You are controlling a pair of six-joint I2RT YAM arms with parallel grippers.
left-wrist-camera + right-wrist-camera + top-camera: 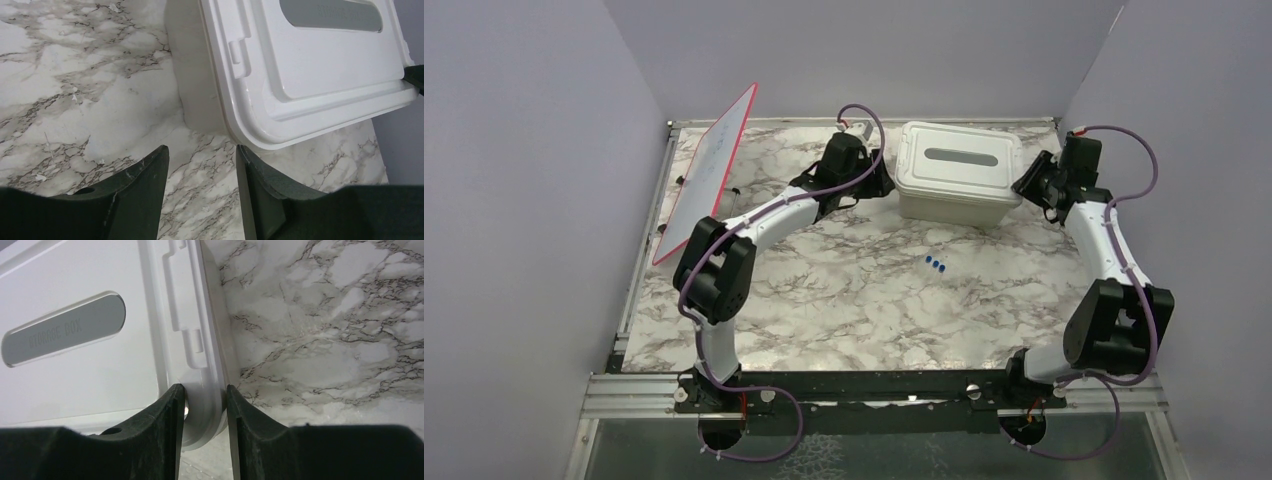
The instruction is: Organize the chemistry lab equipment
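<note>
The beige tub (954, 195) stands at the back with its grey-labelled lid (961, 158) on. My right gripper (1028, 186) is at the tub's right end. In the right wrist view it (205, 387) is part open around the lid's corner rim (210, 365). My left gripper (879, 183) is by the tub's left end, open and empty (200, 150) over bare table, just short of the lid (310, 65). Three small blue caps (935, 264) lie in a row mid-table; any clear tubes on them are too thin to see. The wire ring, orange-red stick, tongs and hexagonal piece are not in view.
A red-framed white board (714, 170) leans tilted at the back left beside the left arm. Grey walls close the table on the left, back and right. The right gripper's dark fingertip (415, 76) shows at the lid's far edge in the left wrist view.
</note>
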